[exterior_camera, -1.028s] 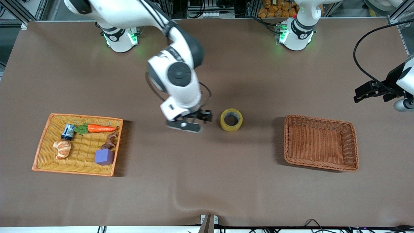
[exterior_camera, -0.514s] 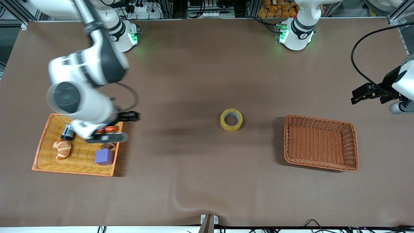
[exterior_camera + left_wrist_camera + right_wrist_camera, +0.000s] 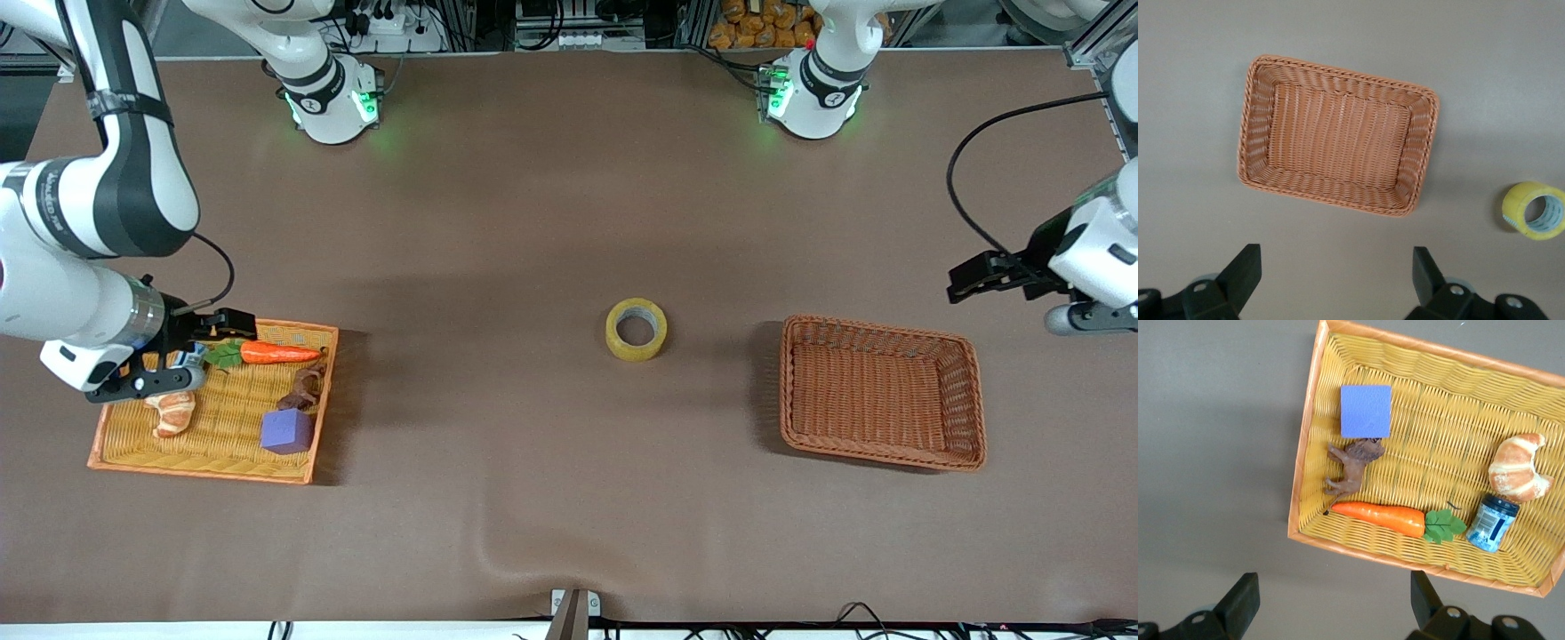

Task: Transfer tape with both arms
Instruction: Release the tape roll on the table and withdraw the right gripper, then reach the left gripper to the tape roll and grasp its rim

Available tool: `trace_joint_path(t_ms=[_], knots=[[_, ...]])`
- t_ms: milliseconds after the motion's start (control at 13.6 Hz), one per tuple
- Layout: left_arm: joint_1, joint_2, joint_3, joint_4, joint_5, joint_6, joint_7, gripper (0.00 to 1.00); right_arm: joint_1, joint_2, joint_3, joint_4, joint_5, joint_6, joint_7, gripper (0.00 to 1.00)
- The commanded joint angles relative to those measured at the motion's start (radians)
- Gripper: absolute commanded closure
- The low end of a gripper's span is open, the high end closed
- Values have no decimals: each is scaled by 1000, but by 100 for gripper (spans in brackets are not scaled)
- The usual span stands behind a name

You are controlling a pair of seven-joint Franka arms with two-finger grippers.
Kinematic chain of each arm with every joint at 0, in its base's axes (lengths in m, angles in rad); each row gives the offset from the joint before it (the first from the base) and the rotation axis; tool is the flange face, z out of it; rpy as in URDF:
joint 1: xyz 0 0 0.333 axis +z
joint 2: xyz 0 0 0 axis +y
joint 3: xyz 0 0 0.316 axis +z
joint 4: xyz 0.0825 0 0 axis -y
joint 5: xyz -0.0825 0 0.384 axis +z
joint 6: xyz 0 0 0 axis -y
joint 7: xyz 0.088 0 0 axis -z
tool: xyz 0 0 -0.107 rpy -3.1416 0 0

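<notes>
The tape (image 3: pixel 637 348), a yellow ring with a grey core, lies flat on the brown table between the two baskets; it also shows in the left wrist view as the roll (image 3: pixel 1513 208). My right gripper (image 3: pixel 197 343) hangs open and holds nothing, over the edge of the yellow tray (image 3: pixel 204 471) at the right arm's end; its fingertips (image 3: pixel 1245 597) stand wide apart over bare table beside the tray rim (image 3: pixel 1301 467). My left gripper (image 3: pixel 962 283) hovers open and holds nothing, over the table beside the brown basket (image 3: pixel 791 391), fingertips (image 3: pixel 1245 267) wide apart.
In the yellow tray lie a carrot (image 3: pixel 280 353), a croissant (image 3: pixel 171 411), a purple cube (image 3: pixel 286 431), a brown toy animal (image 3: pixel 307 387) and a blue can (image 3: pixel 1493 522). The brown basket (image 3: pixel 1258 133) holds nothing. A black cable (image 3: pixel 965 169) loops by the left arm.
My right arm has swung from beside the tape to over the yellow tray. The left gripper has drifted slightly toward the brown basket. The tape has not moved.
</notes>
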Motion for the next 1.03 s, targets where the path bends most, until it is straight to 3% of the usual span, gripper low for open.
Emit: trace_joint_path(t_ms=[0,220,587,661,954], knots=[[-65,13,-6,-6,-3,15,-144,0,-33,-130,18,-126,3,20,-7,0],[-178,56,-11,-5,-57,17,-419,0,-55,-206,17,-181,-6,13,-6,0],[-333,168,-34,-12,-75,76,-639,0,-73,-221,17,-108,-9,-33,-3,0],[-359,191,-34,-35,-87,104,-677,0,-70,-220,17,-87,-11,-36,2,0],[-435,194,-36,-277,-90,387,-878,0,-72,-217,18,1,8,-115,238,0]])
